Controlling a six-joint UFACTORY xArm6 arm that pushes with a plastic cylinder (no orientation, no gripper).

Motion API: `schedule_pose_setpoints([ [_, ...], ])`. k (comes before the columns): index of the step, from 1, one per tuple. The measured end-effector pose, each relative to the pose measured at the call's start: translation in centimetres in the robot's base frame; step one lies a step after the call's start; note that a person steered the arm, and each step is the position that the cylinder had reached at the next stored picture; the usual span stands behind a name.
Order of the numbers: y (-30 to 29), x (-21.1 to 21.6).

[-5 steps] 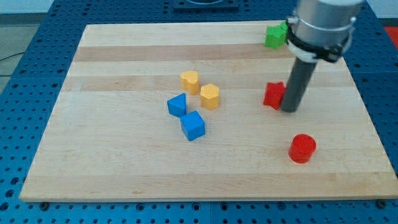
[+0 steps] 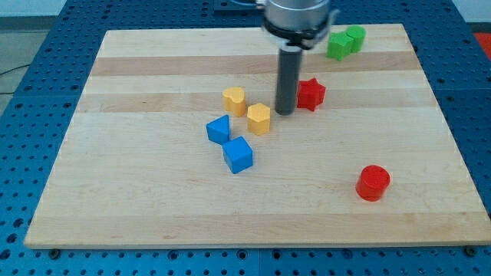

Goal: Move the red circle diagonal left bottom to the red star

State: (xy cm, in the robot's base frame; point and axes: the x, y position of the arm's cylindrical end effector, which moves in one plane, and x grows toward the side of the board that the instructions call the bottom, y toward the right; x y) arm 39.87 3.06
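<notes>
The red circle (image 2: 374,182) lies near the board's lower right. The red star (image 2: 310,93) lies right of centre, higher up. My tip (image 2: 285,113) rests on the board just left of the red star and just right of the yellow hexagon (image 2: 259,118). The red circle is well to the lower right of both the star and my tip.
A yellow heart-like block (image 2: 234,100) sits left of the hexagon. Two blue blocks (image 2: 219,129) (image 2: 238,154) lie below it. Two green blocks (image 2: 344,41) sit near the board's top right edge. The wooden board (image 2: 153,199) rests on a blue perforated table.
My tip has moved left from the star's right side to its left side. The red star has shifted up and left. The red circle has not moved.
</notes>
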Motion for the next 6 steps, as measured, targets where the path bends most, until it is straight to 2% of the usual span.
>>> schedule_pose_setpoints([
  [1,2.3,-3.0],
  [2,11.7,-0.8],
  [3,10.5,1.0],
  [5,7.5,18.8],
  [6,11.7,21.7],
])
